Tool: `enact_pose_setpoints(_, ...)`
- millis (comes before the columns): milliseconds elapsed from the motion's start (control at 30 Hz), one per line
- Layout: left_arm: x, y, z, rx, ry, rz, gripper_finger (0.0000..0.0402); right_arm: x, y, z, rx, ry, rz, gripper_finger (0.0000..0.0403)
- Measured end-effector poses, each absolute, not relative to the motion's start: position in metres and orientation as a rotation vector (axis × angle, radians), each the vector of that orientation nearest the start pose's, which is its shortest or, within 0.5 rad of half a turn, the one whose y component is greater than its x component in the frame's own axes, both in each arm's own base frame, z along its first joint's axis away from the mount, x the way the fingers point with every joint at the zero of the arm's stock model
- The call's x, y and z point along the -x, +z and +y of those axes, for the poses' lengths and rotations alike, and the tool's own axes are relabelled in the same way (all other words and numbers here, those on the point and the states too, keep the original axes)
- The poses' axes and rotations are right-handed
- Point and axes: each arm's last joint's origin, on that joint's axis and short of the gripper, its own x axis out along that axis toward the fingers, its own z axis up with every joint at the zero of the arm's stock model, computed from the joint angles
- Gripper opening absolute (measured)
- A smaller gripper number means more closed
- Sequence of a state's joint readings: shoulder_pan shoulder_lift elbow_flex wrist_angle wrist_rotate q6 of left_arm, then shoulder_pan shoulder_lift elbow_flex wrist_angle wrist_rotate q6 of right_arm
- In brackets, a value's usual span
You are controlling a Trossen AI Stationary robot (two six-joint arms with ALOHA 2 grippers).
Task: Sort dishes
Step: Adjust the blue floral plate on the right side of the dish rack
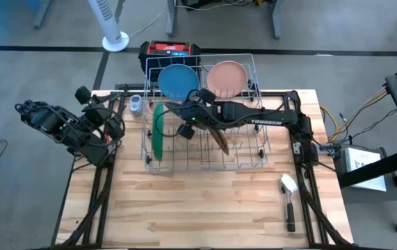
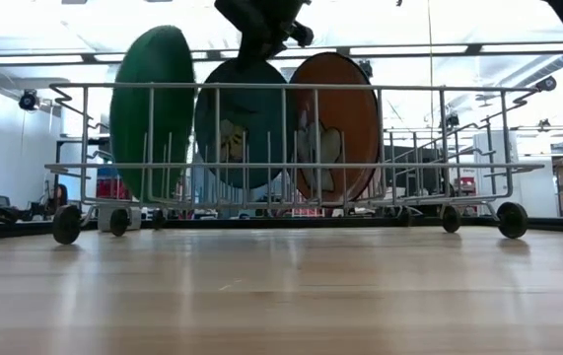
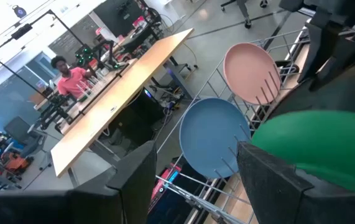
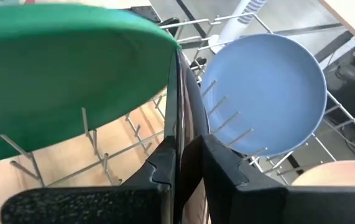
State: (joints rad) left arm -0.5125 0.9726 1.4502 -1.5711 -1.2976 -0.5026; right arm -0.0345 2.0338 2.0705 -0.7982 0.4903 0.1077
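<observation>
One dark teal plate (image 4: 178,118) edge-on between right pincer (image 4: 186,165) fingers.

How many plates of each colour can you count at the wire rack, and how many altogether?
green plate: 1
light blue plate: 1
pink plate: 1
dark teal plate: 1
orange-brown plate: 1
Total: 5

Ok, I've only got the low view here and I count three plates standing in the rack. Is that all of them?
Observer: No. A light blue plate and a pale pink plate stand in the back row of the rack.
Operator: Which arm is that coming down from above?
Observer: The right gripper, shut on the edge of a dark plate.
Operator: And the left one?
Observer: The left gripper waits open at the left edge of the table.
</observation>
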Motion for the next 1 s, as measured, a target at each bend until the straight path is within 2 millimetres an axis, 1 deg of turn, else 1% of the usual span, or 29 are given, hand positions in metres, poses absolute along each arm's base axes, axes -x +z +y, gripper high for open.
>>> enact_pose_setpoints(133, -0.097, 0.420, -0.023, -0.418, 0.830, 0.481, 0.0211, -0.446, 0.349, -0.029, 0.051, -0.546, 0.708, 0.0037)
enact_pose_setpoints(200, -0.097, 0.420, -0.023, -0.418, 0.830, 0.481, 0.0211, -0.444, 0.355, -0.028, 0.046, -0.504, 0.711, 0.0021)
enact_pose_setpoints(233, -0.097, 0.420, -0.023, -0.418, 0.831, 0.481, 0.0211, -0.444, 0.358, -0.026, 0.049, -0.515, 0.705, 0.0017)
enact_pose_setpoints(433, -0.095, 0.421, -0.022, -0.413, 0.831, 0.477, 0.0211, -0.443, 0.373, -0.026, 0.009, -0.527, 0.644, 0.0016)
enact_pose_setpoints(633, -0.093, 0.421, -0.021, -0.406, 0.831, 0.472, 0.0211, -0.442, 0.372, -0.026, -0.009, -0.541, 0.651, 0.0015)
enact_pose_setpoints(767, -0.093, 0.422, -0.020, -0.402, 0.832, 0.470, 0.0211, -0.441, 0.373, -0.028, -0.013, -0.584, 0.639, 0.0012)
enact_pose_setpoints(1000, -0.093, 0.422, -0.020, -0.403, 0.832, 0.470, 0.0211, -0.438, 0.379, -0.030, -0.059, -0.608, 0.606, 0.0012)
